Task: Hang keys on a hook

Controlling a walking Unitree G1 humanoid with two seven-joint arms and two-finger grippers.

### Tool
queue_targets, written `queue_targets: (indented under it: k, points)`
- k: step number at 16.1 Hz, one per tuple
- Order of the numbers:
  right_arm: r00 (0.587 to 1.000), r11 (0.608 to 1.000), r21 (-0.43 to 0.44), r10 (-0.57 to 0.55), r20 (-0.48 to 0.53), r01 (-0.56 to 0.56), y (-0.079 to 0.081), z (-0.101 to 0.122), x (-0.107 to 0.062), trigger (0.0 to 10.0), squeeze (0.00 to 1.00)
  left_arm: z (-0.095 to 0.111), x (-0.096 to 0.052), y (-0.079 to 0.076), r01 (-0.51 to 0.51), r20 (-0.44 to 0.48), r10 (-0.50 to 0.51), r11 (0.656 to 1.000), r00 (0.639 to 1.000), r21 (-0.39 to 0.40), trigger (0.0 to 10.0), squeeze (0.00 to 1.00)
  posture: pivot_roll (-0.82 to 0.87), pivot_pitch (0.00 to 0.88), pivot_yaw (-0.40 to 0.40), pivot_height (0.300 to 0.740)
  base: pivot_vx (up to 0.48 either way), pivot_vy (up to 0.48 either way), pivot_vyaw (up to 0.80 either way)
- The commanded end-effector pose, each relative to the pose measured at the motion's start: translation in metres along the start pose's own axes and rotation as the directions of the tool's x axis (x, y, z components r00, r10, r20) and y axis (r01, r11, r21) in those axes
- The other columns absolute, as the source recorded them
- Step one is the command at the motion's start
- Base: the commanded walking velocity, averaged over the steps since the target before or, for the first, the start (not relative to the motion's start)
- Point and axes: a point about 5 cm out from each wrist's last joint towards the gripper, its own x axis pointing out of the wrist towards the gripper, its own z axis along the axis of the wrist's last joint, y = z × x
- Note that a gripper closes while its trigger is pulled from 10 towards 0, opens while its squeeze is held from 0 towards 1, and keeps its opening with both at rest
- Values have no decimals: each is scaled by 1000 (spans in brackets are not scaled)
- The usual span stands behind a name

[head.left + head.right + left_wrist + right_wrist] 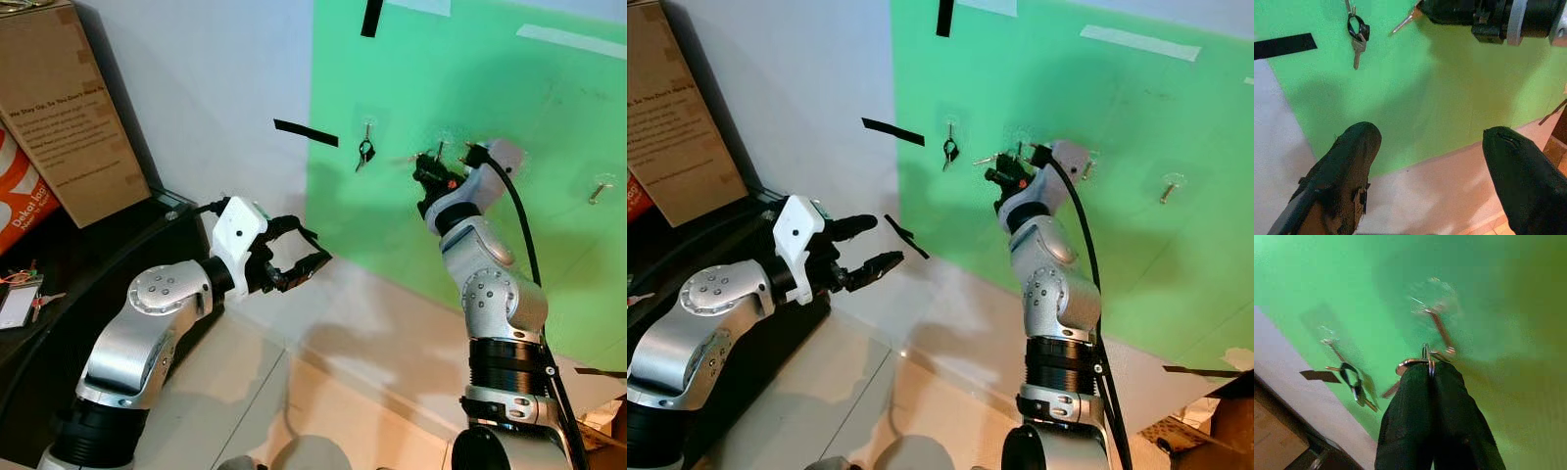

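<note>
Green sheet covers the wall ahead, meeting bare grey wall on the robot's left; pale tiled floor below. Strips of black tape on the wall: one at the sheet's left edge, one near its top. Low dark cabinet at far left. On it leans a brown cardboard box with several lines of small printed text, too small to read. Beside it an orange-and-white package with white lettering that looks like "Dekai…" — partly cut off.

Four clear adhesive hooks on the green sheet. Left hook carries a hanging set of keys: black ring or fob with a silver key below it, seen clearly in the left wrist view. Far right hook bare.

Right gripper raised against the sheet at the second hook from the left. Its black fingers are pressed together on a key ring — a silver ring with a key blade sticking out sideways. Ring sits just below the hook's metal prong, near its tip; cannot tell whether it is touching.

Left gripper held out at mid height, lower left of the hooks, fingers spread wide, nothing between them.

On the cabinet top, a small card with keys near the frame edge.
</note>
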Motion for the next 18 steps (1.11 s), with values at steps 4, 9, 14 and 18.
queue_targets:
  k: [4,9,14,18]
  points:
    - [999,994,95,-54,9,52,-9,4,2,10000,0,6,0,-4,25,6,-26,999,1000,20,10000,0,12,0,-29,740,0,0,0]
    - [999,996,78,-48,-24,50,-8,-2,2,10000,0,6,0,-5,30,6,-30,999,1000,20,10000,0,17,0,-35,740,0,0,0]
    - [1000,1000,5,2,-5,-2,1,1,-5,10000,0,7,-1,-5,32,6,-32,999,999,21,10000,0,22,0,-38,740,0,0,0]
    - [999,999,-21,36,26,-35,8,8,-12,10000,0,7,-1,-6,41,6,-41,999,999,20,10000,0,15,0,-30,740,0,0,0]
